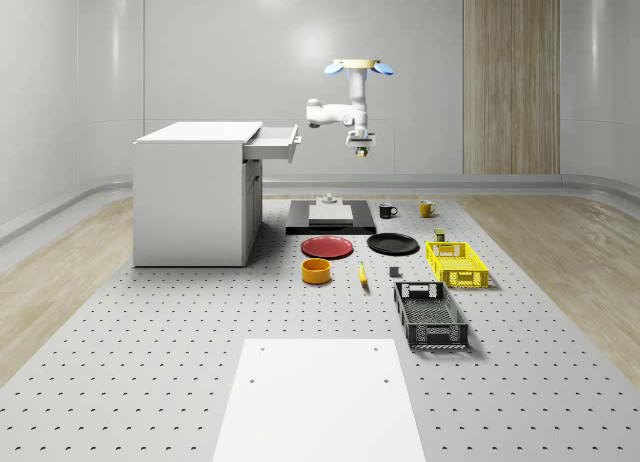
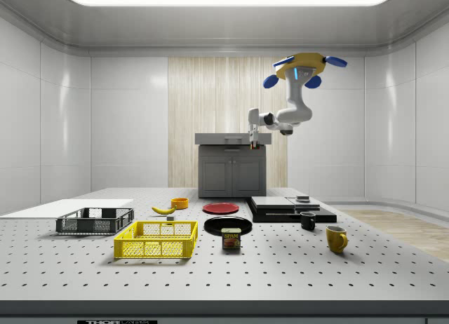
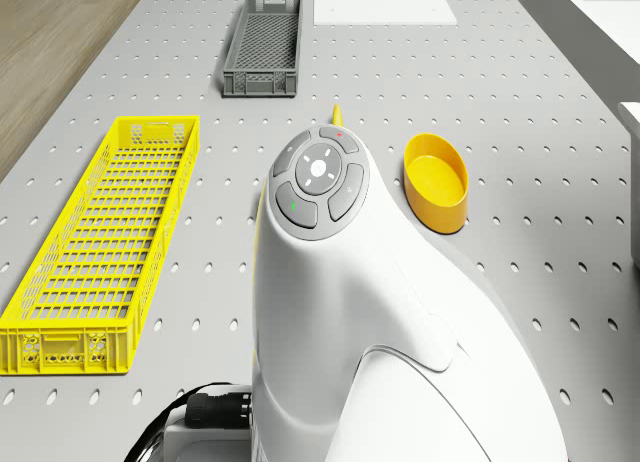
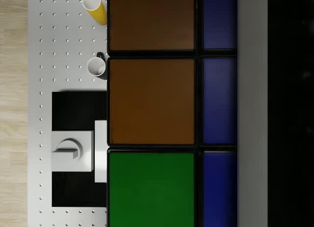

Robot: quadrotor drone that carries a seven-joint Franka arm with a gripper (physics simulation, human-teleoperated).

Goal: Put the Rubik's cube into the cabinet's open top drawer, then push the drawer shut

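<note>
The Rubik's cube (image 4: pixel 152 109) sits close in the wrist view, with orange, green and blue squares facing the camera. My gripper (image 1: pixel 359 150) is shut on it and hangs in the air, to the whole-scene view's right of the cabinet's open top drawer (image 1: pixel 277 142) and at about the drawer's height. The white cabinet (image 1: pixel 195 197) stands at the table's left. The drone (image 1: pixel 358 67) hovers above the gripper, over the black platform (image 1: pixel 331 222). In the side view, the gripper (image 2: pixel 253 143) is in front of the cabinet (image 2: pixel 231 170).
Under the gripper lies the black platform with a white block. A red plate (image 1: pixel 327 247), black plate (image 1: pixel 392 244), orange bowl (image 1: pixel 316 271), banana (image 1: pixel 362 274), two mugs (image 1: pixel 387 210), yellow crate (image 1: pixel 457 263) and grey crate (image 1: pixel 430 315) spread over the table's right.
</note>
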